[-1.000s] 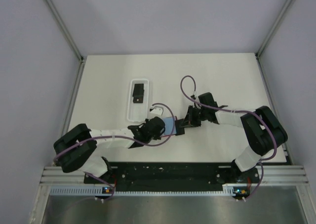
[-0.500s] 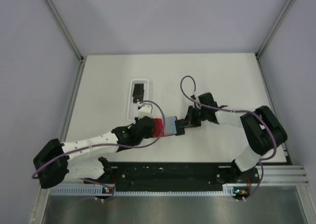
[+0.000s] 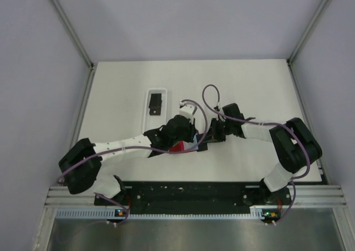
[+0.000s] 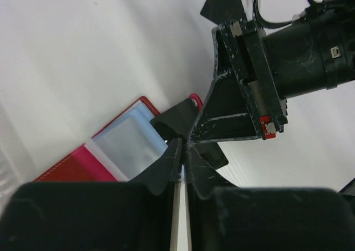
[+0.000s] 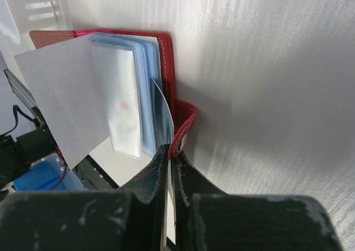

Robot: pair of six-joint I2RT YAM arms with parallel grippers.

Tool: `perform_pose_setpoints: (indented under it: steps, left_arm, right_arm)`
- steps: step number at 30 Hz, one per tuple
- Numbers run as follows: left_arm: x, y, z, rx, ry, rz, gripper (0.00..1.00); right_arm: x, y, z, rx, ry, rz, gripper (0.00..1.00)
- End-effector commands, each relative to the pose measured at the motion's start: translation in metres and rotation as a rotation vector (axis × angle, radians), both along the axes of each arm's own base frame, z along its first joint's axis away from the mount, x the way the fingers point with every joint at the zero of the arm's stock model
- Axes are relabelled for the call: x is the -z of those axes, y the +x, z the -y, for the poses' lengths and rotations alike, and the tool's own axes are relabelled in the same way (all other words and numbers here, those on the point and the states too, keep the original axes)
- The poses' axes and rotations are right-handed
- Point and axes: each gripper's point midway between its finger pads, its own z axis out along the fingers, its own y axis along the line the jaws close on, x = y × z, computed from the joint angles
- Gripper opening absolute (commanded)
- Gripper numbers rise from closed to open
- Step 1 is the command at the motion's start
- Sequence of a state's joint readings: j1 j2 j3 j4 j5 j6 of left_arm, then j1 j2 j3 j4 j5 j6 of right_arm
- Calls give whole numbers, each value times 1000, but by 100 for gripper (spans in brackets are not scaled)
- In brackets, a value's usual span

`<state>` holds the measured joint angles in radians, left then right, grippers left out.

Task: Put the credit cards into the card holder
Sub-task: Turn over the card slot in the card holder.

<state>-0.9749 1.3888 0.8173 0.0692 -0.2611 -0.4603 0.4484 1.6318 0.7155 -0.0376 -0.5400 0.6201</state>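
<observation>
Well left of the card holder [image 3: 177, 147]: white tray [image 3: 148, 126] with two black credit cards [image 3: 156, 103] lying in it, not yet put away. Just above the holder, on the side away from its tab: left claw [image 4: 183, 148], pressed together on a thin pale card [image 5: 61, 90], seemingly another of the credit cards, held tilted over the sleeves [image 5: 125, 96]. On the worktop [image 3: 249, 85]: the holder itself, spread open, pale blue sleeves showing. At the holder's right edge: right claw [image 5: 169, 151], pinching the red closure tab [image 5: 182, 134] and keeping the cover from shifting. Could go wrong from here: card corner missing a sleeve mouth and buckling the soft plastic, or slipping between two sleeves instead of into one. Also holder tugged out of the tab grip by too hard a push, or the two claws, very close beside the tab, knocking together. Shown only by the right wrist: the card's flat face and the fanned sleeves. Shown only by the left wrist: closeness of both claws, card reduced to a bare edge. Shown only from above: waiting cards.
</observation>
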Motion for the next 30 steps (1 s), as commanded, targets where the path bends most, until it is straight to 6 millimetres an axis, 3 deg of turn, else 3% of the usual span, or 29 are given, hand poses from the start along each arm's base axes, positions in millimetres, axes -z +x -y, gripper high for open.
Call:
perform_pose_setpoints:
  steps: [1,9,18,30]
  left_arm:
    - [-7,3,35,113,-61,7,3]
    - [0,5,35,117,-31,11,0]
    - [52,6,30,85,29,-98,0]
    - [85,6,22,72,48,-168,0]
  right_arm:
    - [25,-2,18,16,-117,-18,0]
    - [26,-2,17,14,-116,-18,0]
    - [26,-2,17,16,-114,-20,0]
    - [27,-4,18,16,-117,-23,0]
